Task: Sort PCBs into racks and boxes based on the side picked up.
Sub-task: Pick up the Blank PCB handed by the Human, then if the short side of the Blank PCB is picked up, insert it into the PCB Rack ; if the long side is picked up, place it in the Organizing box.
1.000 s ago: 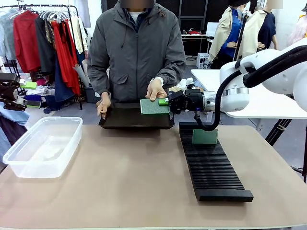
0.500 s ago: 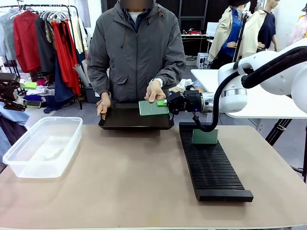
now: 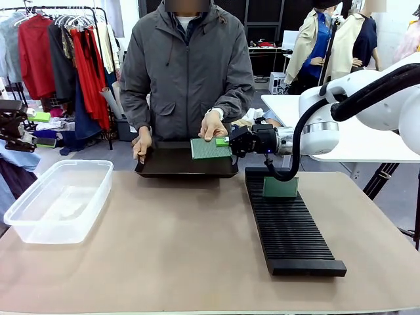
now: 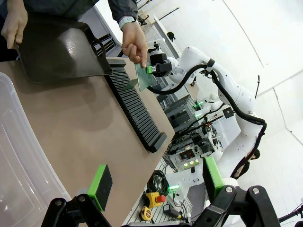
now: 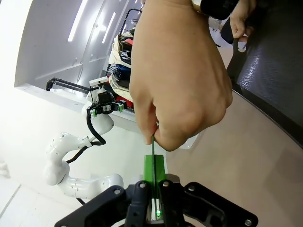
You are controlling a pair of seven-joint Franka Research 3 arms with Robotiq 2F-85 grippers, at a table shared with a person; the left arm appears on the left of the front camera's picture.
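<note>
A person's hand holds a green PCB flat above a dark tray. My right gripper is shut on that board's right edge. In the right wrist view the PCB shows edge-on between the green pads, with the person's fingers pinching its far end. A second PCB stands upright in the far end of the black rack. The clear box sits at the table's left. My left gripper hangs open above the table near the box, holding nothing.
The person's other hand grips the tray's left rim at the far table edge. The brown tabletop lies bare between box and rack. A white table stands behind my right arm, and a clothes rail at the back left.
My right gripper's jaws have closed the last bit onto the board's edge. Board, hand and arm have barely shifted.
</note>
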